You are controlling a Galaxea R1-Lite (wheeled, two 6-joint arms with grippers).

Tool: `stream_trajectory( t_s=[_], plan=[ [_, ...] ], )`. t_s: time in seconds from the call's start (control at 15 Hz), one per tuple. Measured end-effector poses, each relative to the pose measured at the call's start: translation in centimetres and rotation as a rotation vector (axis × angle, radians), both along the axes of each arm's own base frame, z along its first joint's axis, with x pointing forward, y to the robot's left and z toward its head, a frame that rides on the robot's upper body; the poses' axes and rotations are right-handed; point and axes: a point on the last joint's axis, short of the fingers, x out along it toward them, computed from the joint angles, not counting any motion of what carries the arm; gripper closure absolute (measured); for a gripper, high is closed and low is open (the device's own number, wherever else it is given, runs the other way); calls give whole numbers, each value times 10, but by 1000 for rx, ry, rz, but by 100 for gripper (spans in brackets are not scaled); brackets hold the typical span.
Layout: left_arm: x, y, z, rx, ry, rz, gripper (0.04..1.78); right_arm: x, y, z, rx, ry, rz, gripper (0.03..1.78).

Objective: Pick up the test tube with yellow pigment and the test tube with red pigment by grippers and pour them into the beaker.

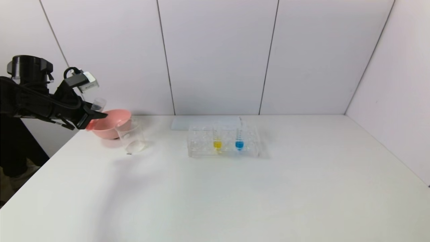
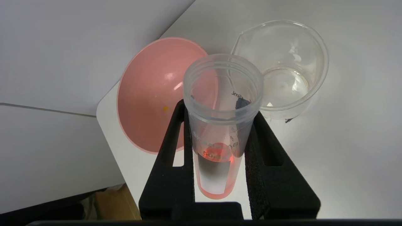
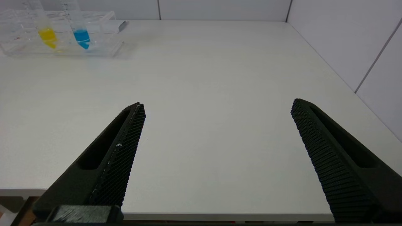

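Observation:
My left gripper (image 1: 95, 115) hangs in the air at the table's far left corner, shut on the test tube with red pigment (image 2: 220, 147). Red-orange liquid lies in the tube's base, and its open mouth (image 1: 98, 104) tilts up over the pink bowl. The beaker (image 1: 131, 136) stands on the table just right of the bowl, holding no colour; it also shows beyond the tube as the beaker (image 2: 282, 66) in the left wrist view. The test tube with yellow pigment (image 1: 217, 144) stands upright in the clear rack (image 1: 201, 149). My right gripper (image 3: 218, 103) is open and holds nothing, low over the table's near edge.
A pink bowl (image 1: 112, 122) with a small yellow-orange spot (image 2: 165, 108) inside sits at the far left corner, touching or nearly touching the beaker. A tube of blue liquid (image 1: 239, 144) stands beside the yellow one. A flat white slab (image 1: 188, 121) lies behind the rack.

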Motion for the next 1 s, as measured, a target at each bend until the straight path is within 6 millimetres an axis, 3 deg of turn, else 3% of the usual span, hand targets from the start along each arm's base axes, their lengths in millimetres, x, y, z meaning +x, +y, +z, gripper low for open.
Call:
stream_trajectory(
  t_s=[1.0],
  plan=[
    [-3,3,18,169,34,-159,135,0,0,0,0,0,0,11]
  ],
)
